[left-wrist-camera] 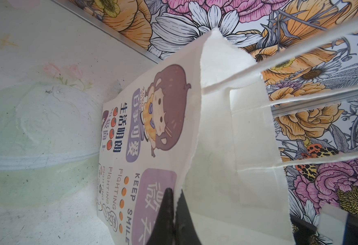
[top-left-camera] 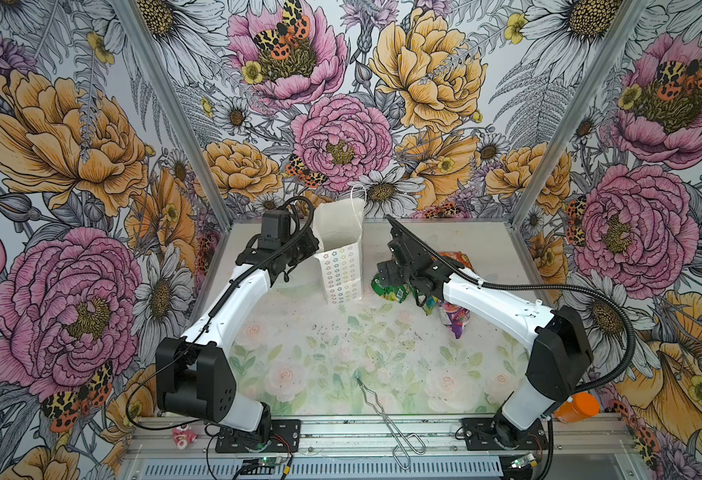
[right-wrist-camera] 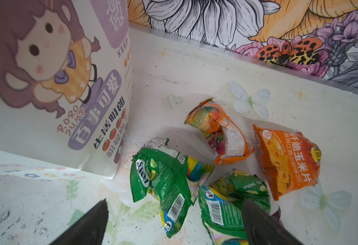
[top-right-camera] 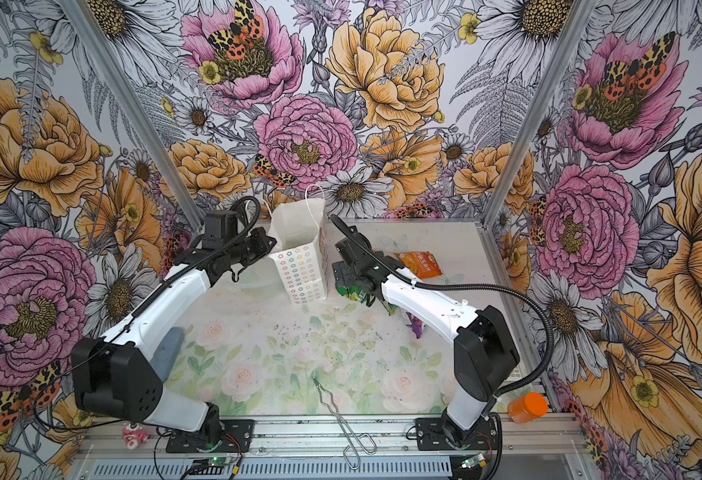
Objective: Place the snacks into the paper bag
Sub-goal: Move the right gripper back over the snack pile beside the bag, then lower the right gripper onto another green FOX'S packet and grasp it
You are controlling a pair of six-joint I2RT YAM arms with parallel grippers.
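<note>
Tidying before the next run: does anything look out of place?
Wire tongs lie askew across the mat's front edge onto the rail; an orange bottle and a pink toy sit off the mat near its front corners.

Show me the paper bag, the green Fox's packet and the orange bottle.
paper bag (top-left-camera: 343,276): in a top view, on its flower-printed side panel.
green Fox's packet (right-wrist-camera: 163,178): in the right wrist view, on its crumpled middle.
orange bottle (top-left-camera: 575,409): in a top view, on its body.

Floral-papered walls (top-left-camera: 70,124), rose-printed tabletop (top-left-camera: 341,353)
</note>
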